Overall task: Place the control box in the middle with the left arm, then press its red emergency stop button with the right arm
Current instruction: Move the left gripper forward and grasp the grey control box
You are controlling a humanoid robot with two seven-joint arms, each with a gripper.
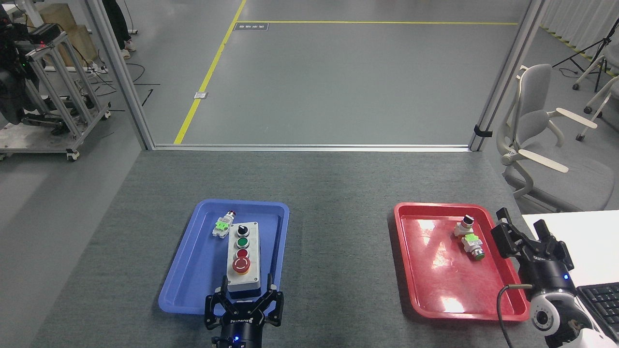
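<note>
The long light-grey control box [244, 251] lies in the blue tray [191, 270], its black knob at the far end. Its big red emergency stop button [241, 265] is near the end closest to me. My left gripper [246, 280] is open at the box's near end. One finger stands on each side of that end, and I cannot tell if they touch it. My right gripper [520, 220] is open beside the right rim of the red tray [435, 285], holding nothing. The middle [338, 251], bare dark-grey tabletop, lies between the two trays.
A small white-and-green switch part [222, 225] lies in the blue tray beside the box's far end. Two similar parts [468, 236] lie in the red tray. A white desk [585, 241] with a keyboard [599, 299] adjoins the right edge, with a chair [537, 145] behind it.
</note>
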